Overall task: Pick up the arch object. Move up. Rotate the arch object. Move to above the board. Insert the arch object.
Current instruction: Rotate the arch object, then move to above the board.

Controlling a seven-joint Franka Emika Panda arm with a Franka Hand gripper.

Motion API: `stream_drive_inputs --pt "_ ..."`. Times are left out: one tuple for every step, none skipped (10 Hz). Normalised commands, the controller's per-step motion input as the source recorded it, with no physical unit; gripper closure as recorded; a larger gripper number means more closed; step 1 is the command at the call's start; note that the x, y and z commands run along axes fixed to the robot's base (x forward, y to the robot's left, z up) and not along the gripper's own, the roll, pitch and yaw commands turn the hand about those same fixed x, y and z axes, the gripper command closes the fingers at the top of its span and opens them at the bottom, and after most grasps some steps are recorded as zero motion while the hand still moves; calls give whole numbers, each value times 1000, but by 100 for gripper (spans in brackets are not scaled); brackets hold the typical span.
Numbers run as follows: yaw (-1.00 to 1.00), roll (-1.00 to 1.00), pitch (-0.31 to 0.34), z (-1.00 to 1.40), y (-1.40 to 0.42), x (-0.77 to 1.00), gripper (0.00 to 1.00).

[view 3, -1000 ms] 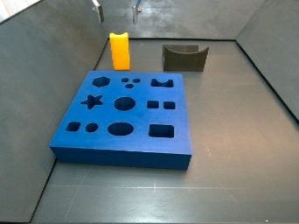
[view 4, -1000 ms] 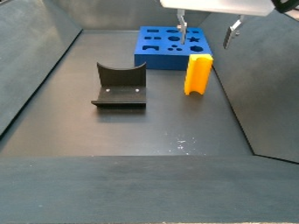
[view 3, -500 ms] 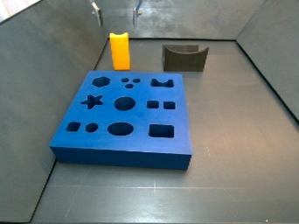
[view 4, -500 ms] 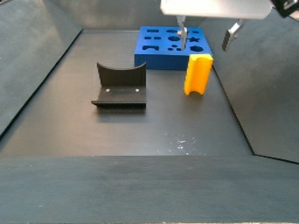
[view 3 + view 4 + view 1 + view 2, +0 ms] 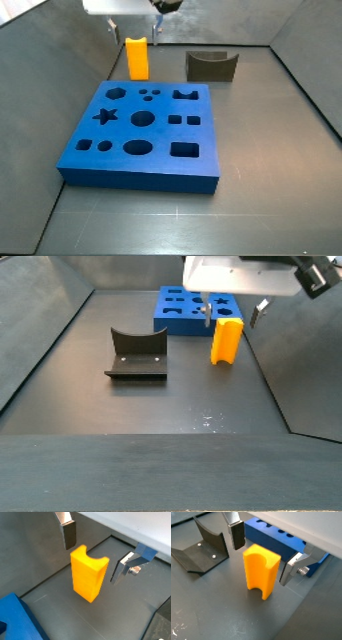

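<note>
Arch object [image 5: 89,573] is standing upright on the worktop, centred between the spread tool's [image 5: 93,553] fingers in both wrist views. In a side view, it [image 5: 136,57] is sitting upper left, behind the board [image 5: 140,132]. Lowering squarely before closing should be giving a firm grip.

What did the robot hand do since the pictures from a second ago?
The end effector has come down toward the arch object. Its open fingers now sit on either side of the block's top without touching it. Nothing has been grabbed or let go. The arch object, the board and the fixture stayed where they were.
</note>
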Motion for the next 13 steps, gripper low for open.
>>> stream_drive_inputs --pt "-25 -51 -58 -630 0 25 0" --pt "-18 -64 -54 -484 -1 25 0" --pt "-13 -70 -55 -401 -1 30 0" --pt "-8 -78 -54 -301 0 35 0" --pt "-6 -82 -52 -252 0 37 0" --pt "0 0 0 0 0 0 100" --pt "43 -131 -20 1000 31 91 100" --pt "42 -131 -14 1000 31 90 100" --pt "31 -128 28 1000 30 81 100" --pt "22 -122 45 1000 30 78 100" --pt "14 -114 57 1000 30 75 100" --pt "3 -103 74 1000 29 72 100" --pt "-5 -93 81 1000 30 70 100"
